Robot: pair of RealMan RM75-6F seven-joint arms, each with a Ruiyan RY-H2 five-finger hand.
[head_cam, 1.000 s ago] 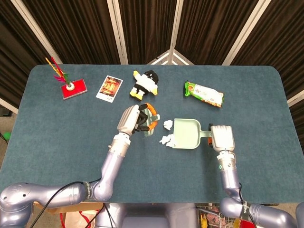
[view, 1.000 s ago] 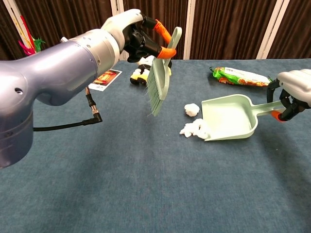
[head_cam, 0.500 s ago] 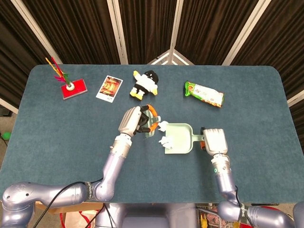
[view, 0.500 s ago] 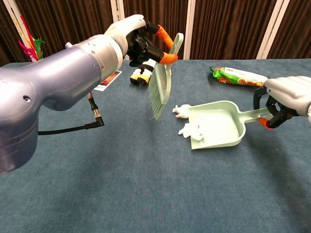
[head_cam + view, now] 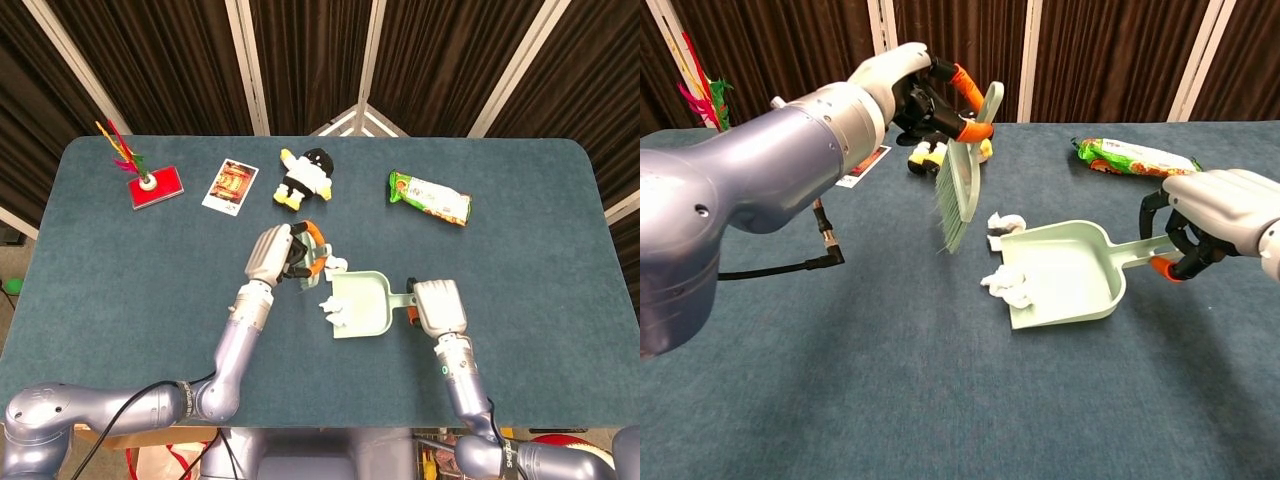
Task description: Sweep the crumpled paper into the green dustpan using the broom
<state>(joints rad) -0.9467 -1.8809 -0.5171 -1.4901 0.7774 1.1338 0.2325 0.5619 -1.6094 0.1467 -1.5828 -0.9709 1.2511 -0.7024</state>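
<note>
My right hand (image 5: 438, 307) (image 5: 1217, 219) grips the handle of the pale green dustpan (image 5: 362, 305) (image 5: 1065, 272), which lies flat on the table with its mouth facing left. Two crumpled white paper wads sit at that mouth: one (image 5: 1005, 228) at the far corner, another (image 5: 1006, 284) at the near corner, touching the lip. My left hand (image 5: 274, 254) (image 5: 898, 85) holds the small green broom (image 5: 961, 192) by its handle (image 5: 970, 90). The broom hangs above the table with its bristles down, just left of the papers.
At the back lie a penguin plush (image 5: 305, 177), a photo card (image 5: 230, 186), a red base with feathers (image 5: 152, 183) and a green snack bag (image 5: 430, 197). A black cable (image 5: 790, 262) hangs from my left arm.
My right hand has slid the dustpan leftward across the table, pushing the two paper wads along at its lip. The broom in my left hand has shifted slightly left.
</note>
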